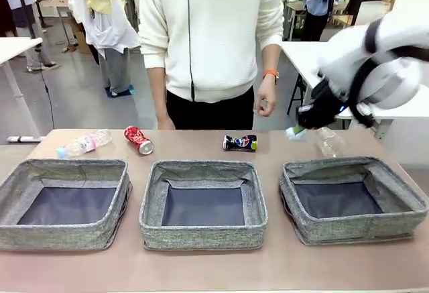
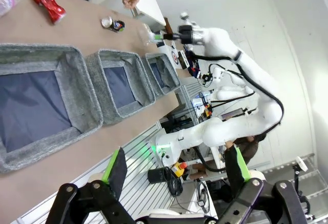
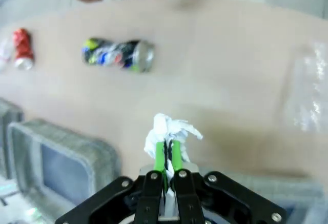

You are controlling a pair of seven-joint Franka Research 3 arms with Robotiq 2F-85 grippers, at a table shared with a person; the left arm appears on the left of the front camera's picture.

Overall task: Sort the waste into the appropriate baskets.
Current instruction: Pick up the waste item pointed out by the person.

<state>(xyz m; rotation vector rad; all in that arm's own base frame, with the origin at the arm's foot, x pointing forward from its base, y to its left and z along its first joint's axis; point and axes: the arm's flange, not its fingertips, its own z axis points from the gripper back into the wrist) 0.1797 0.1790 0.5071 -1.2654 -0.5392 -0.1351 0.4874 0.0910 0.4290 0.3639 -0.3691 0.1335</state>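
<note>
Brown table [image 1: 201,266], right arm [image 1: 375,58] angled down over it, right claw [image 3: 169,149] clamped on paper ball [image 3: 169,129], left claw [image 2: 174,155] spread apart

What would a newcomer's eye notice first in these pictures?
Most striking is the right gripper, shut on the white paper ball, just beyond the right basket. Then comes the row of grey baskets, with the middle basket and left basket beside it. The red can, dark blue can and bottle lie on the table behind them.
</note>
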